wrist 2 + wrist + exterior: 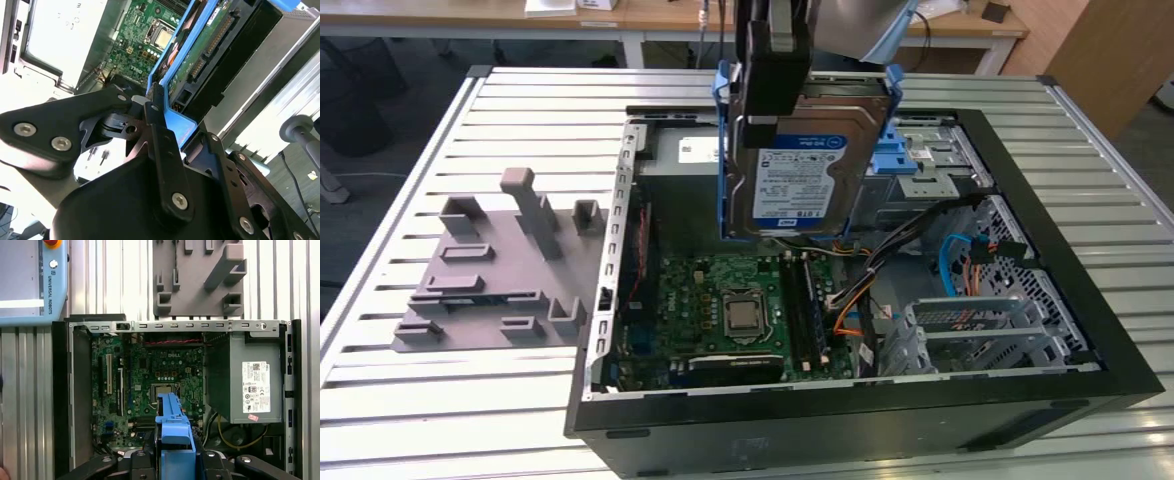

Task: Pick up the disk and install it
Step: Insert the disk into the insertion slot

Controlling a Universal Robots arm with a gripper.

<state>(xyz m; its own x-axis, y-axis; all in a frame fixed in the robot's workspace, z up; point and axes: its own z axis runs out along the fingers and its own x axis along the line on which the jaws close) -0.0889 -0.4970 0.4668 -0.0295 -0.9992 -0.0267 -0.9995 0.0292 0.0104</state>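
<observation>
Fingers: the black fingers (156, 120) of the black robot gripper (765, 125) are clamped on the top end of the disk, pressing on its blue plastic bracket (175, 127).

Held object: the disk (801, 165) is a flat rectangular silver-metal hard drive with a blue-and-white label and blue side rails. It hangs on edge from the fingers, and in the exterior view its label faces the camera.

Underside: in the second wrist view the green circuit board (200, 55) on the disk's back face shows, framed by the blue rails.

Position of disk: it is lifted in the air over the open side of the black computer tower case (854, 405), which lies flat. It is not yet seated in any bay.

Below the disk: a green motherboard (160, 365) with a square silver processor socket (743, 315) lies on the case floor.

Beside it in the case: a grey metal power supply box with a white sticker (250, 375) sits at one end. A metal drive cage with a blue latch (921, 160) is just to the exterior view's right of the disk.

Outside the case: a grey plastic fixture plate with upright blocks (494, 270) lies near the case, on the exterior view's left.

Support: case and plate both rest on a silver slatted metal desk (454, 400).
</observation>
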